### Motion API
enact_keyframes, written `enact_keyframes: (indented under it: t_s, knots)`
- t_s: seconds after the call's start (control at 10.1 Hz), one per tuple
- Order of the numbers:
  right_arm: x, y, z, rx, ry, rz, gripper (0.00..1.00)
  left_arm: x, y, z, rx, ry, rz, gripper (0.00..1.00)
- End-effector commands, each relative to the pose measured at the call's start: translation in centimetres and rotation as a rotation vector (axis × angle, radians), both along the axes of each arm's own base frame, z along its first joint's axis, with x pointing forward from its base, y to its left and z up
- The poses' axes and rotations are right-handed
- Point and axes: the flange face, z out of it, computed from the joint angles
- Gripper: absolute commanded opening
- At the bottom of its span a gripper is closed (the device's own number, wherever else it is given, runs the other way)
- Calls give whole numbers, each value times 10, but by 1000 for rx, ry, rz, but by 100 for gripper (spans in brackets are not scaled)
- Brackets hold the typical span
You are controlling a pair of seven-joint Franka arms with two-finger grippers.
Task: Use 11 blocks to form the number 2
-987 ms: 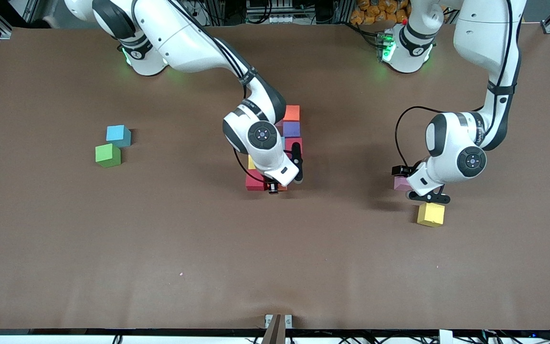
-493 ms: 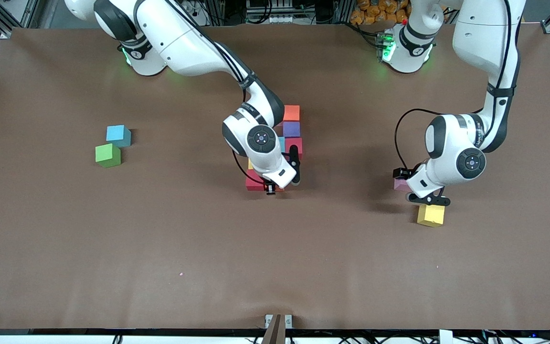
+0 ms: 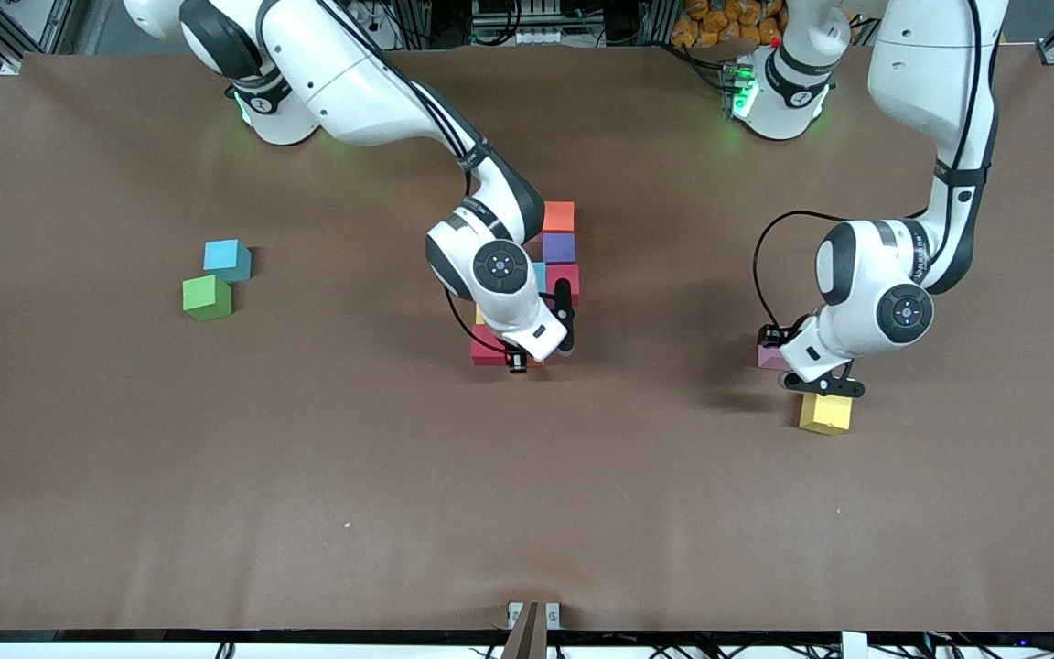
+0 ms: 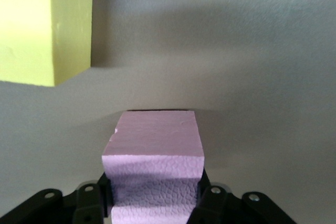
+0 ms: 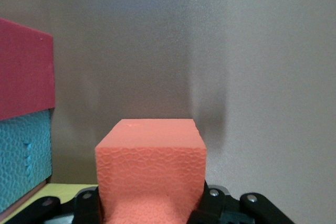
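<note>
— Brown table point(image 3: 216, 476), front view: what's on it?
— The 2 point(image 3: 560, 247) grows mid-table. Blue cube point(image 3: 226, 257) sits apart, toward the right arm's end.
— Left wrist?
— Left gripper point(image 4: 155, 203) squeezes the pink cube point(image 4: 153, 153) beside the yellow cube point(image 4: 42, 24). Next, lift it.
— Right wrist?
— Right gripper point(image 5: 149, 203) grips the orange cube point(image 5: 149, 169), placing it.

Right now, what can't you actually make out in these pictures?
- Front view: most of the number 2 is hidden under the right arm's wrist, so its block count is unclear.
- Front view: the orange block in the right gripper is covered by that wrist.
- Front view: the pink block is mostly hidden under the left gripper.
- Left wrist view: the yellow block is cut off by the edge.
</note>
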Motion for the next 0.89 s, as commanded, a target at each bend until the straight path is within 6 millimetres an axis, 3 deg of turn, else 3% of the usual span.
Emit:
enact_keyframes:
  t_s: [0.0,0.49,0.59,0.69,0.79]
  knots:
    - [-5,-2,-2,-4,12,-20,48,3,2,16,-7,-22,4,54]
    - [-4,-8,1,-40,-12,-12,52,31,-12,70,-4,-46,175,54]
    - [-4,-7,2,-38,-15,-19,60,35,-16,75,1,-53,217,54]
    - [-4,-6,1,-35,-16,-18,75,37,-19,79,2,-60,248,54]
    - [-4,-6,3,-33,-18,-18,100,38,-22,81,2,-63,272,54]
